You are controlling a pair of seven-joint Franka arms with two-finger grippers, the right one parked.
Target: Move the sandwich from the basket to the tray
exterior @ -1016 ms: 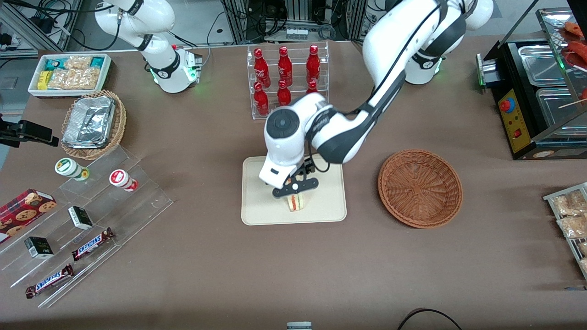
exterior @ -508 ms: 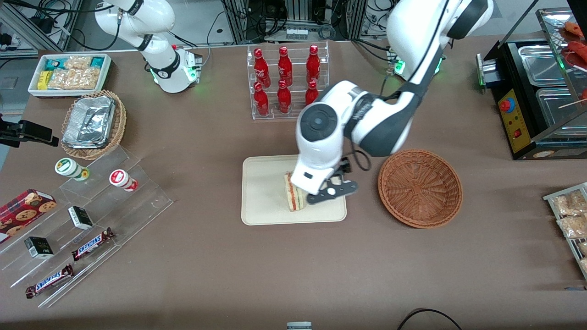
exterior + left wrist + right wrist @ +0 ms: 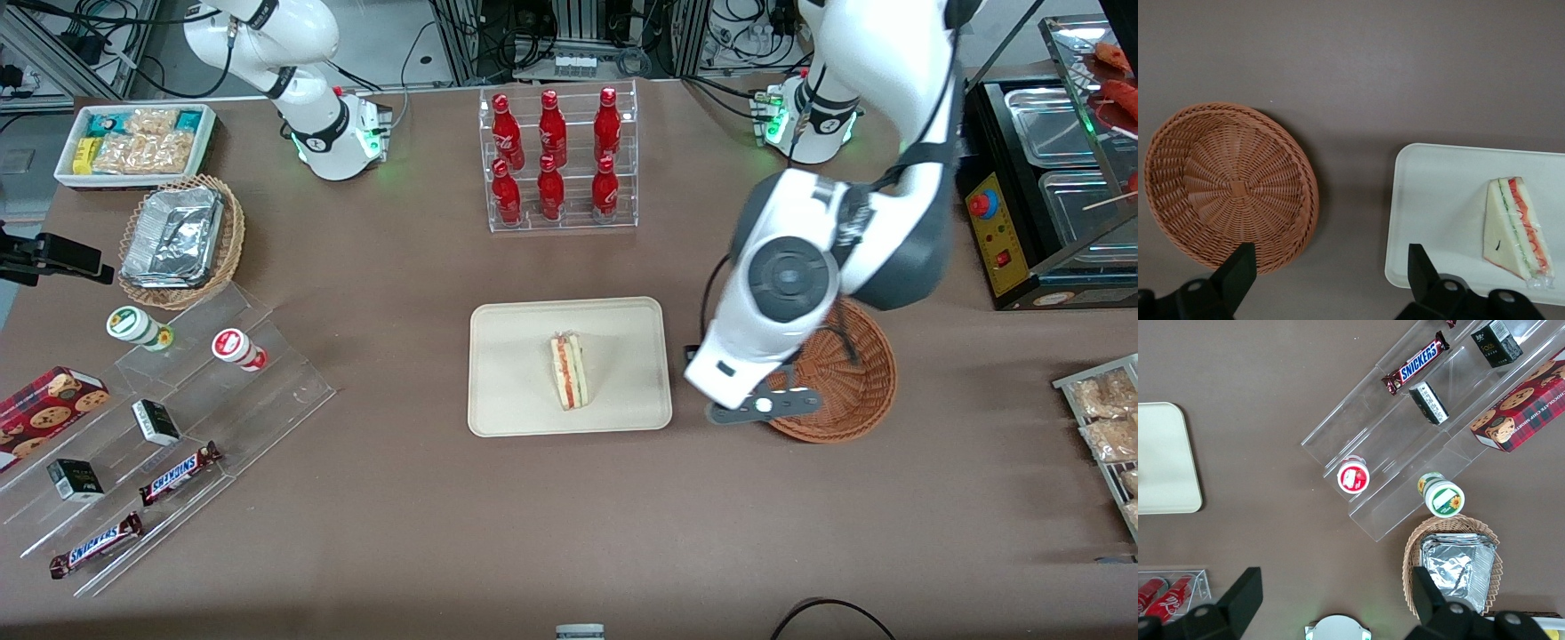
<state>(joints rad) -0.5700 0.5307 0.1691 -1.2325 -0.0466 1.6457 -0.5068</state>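
Resting on tray (image 3: 507,356): sandwich (image 3: 567,371); hand (image 3: 1331,270) w/ fingers apart.

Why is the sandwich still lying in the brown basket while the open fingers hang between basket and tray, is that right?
Not quite. The sandwich lies on the tray; the left wrist view shows the basket empty. The gripper does hang open between them.

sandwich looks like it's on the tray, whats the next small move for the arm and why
Probably just lift clear and retreat toward the working arm's end of the table. The triangular white-bread sandwich lies on the cream rectangular tray, the reddish-brown woven wicker basket holds nothing, and the tool hangs open and empty above the table between basket and tray, so nothing seems left to grasp.
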